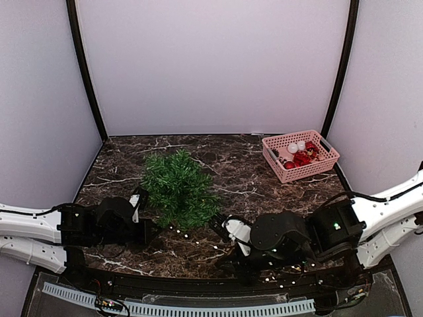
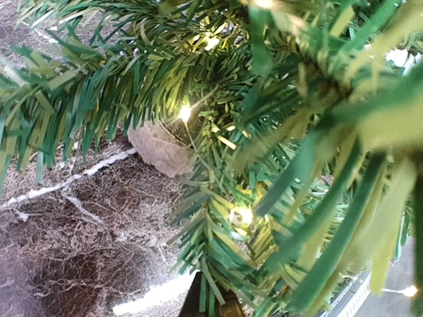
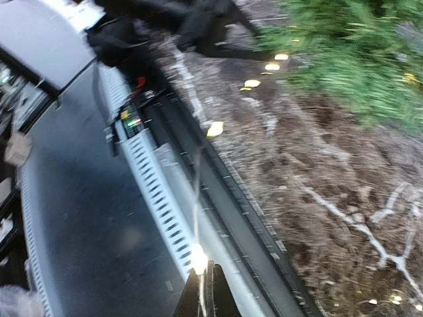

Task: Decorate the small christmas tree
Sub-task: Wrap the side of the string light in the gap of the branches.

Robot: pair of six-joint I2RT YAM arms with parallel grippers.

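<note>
Green, bushy small christmas tree (image 1: 178, 188) left of centre on the dark marbled desk (image 1: 251, 172). Left gripper (image 1: 151, 231) closed, tips in among the lowest branches at the tree's near side. Right gripper (image 3: 205, 285) pinched shut on the thin light string (image 1: 188, 236) trailing from the tree. Pink basket (image 1: 310, 170) at the desk's far right corner.

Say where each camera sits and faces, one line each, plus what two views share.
Top external: above, behind the arms, looking down on the dark marbled table, small bushy green christmas tree, pink plastic basket; both arms show.
Left wrist: among the tree's branches, facing the table; the left claw tip shows.
Right wrist: low, facing along the table's near edge; right claw pinches a string of white lights.
Shared: both wrists see the tree.
</note>
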